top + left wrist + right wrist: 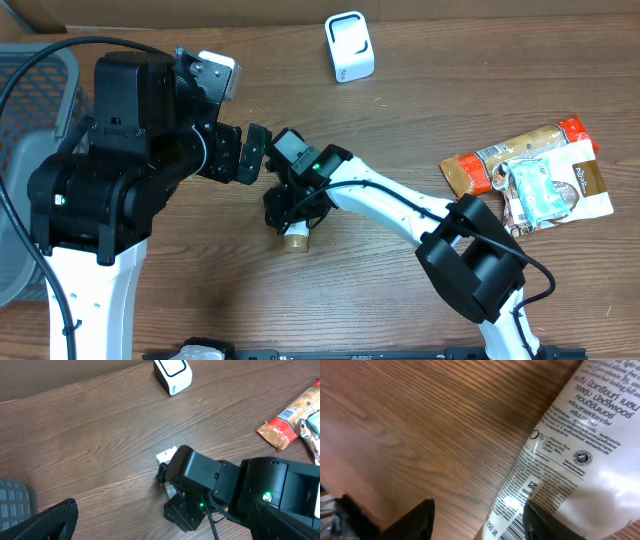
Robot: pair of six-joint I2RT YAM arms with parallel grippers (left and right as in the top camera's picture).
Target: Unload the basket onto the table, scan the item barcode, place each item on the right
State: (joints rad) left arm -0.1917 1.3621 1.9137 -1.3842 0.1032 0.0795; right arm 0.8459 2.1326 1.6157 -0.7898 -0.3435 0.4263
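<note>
Right tool [479, 516] hangs low over the middle of the brown wood-grain counter [400, 120] with its jaws parted. One dark finger [422, 520] stands clear over bare wood, and the other overlaps the white plastic bottle printed with text and a barcode [570, 435]. That bottle lies on the counter under the tool, its tan cap [295, 240] showing in the overhead view. Just beside it, the left tool [243, 152] hovers spread wide and empty. A small white scanner [349, 46] stands well apart near the far edge.
</note>
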